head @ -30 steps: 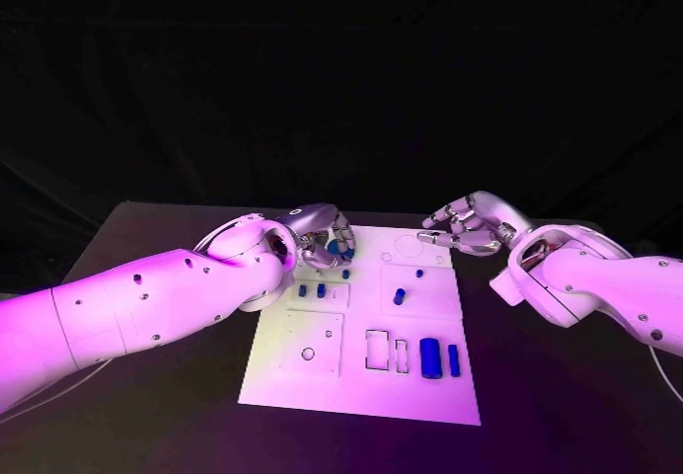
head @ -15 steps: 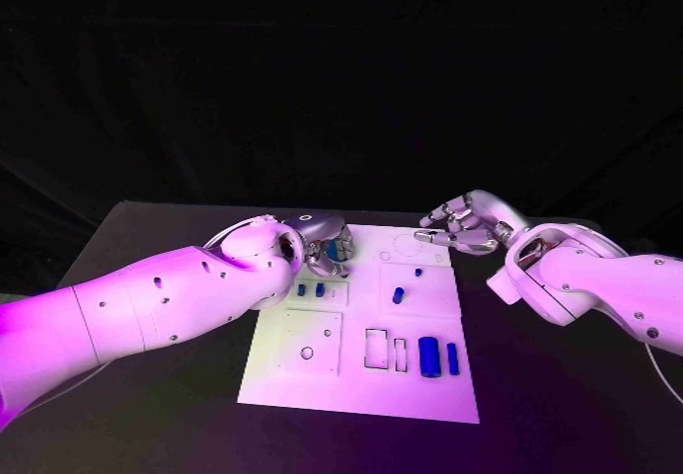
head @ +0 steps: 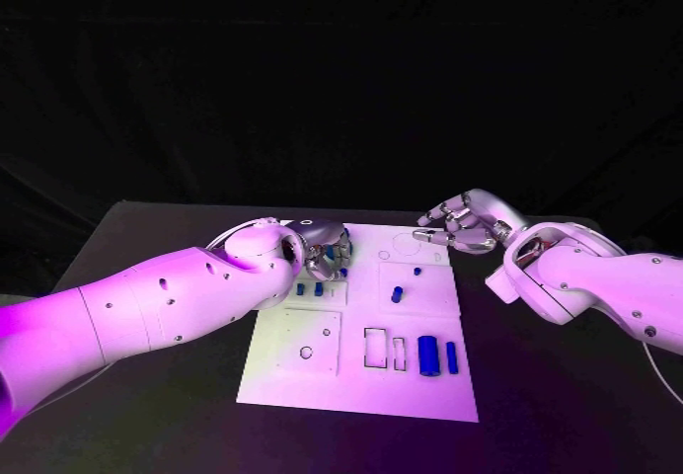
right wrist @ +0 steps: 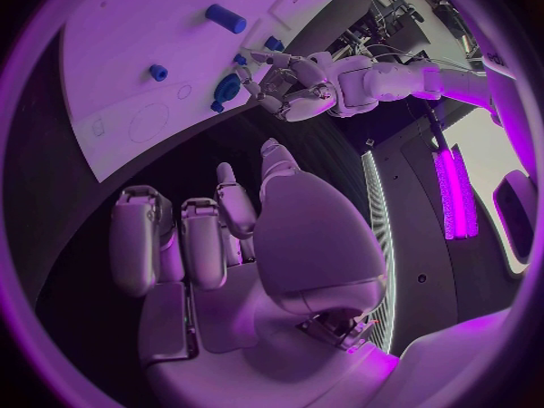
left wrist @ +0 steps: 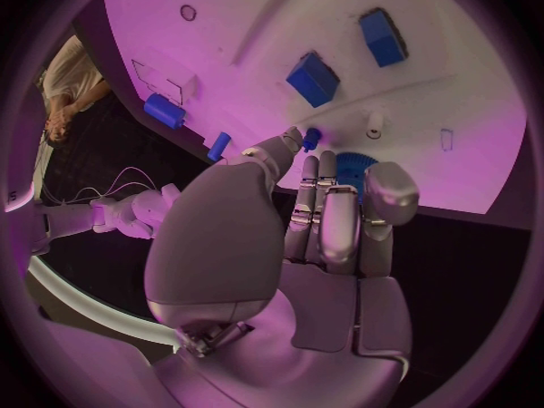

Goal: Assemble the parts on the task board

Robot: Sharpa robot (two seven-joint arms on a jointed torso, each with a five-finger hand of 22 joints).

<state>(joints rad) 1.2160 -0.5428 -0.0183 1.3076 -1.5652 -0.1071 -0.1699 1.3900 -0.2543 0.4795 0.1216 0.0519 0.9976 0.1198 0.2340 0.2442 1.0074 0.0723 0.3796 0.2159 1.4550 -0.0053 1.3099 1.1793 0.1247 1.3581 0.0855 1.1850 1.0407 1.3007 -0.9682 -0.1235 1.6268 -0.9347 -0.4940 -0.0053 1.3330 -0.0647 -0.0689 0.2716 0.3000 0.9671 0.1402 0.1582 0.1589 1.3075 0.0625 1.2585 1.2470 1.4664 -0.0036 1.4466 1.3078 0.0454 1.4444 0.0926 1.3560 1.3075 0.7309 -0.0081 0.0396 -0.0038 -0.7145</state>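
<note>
Head view: mounted high, looking down and forward across the black table (head: 157, 242); task board (head: 321, 380) centred, both arms entering from the sides. Set well back, whole board in frame.

Left wrist view: placed behind the left hand (left wrist: 300, 236), facing along the fingers onto the task board's far-left part; very near (board surface just past the fingertips).

Right wrist view: placed behind the right hand (right wrist: 227, 254), facing across the board's far end toward the opposite arm; hand close, board farther off.

Shared ground: far-left portion of the board with blue parts (left wrist: 312, 79) seen in all three; left hand also seen from the right wrist.
</note>
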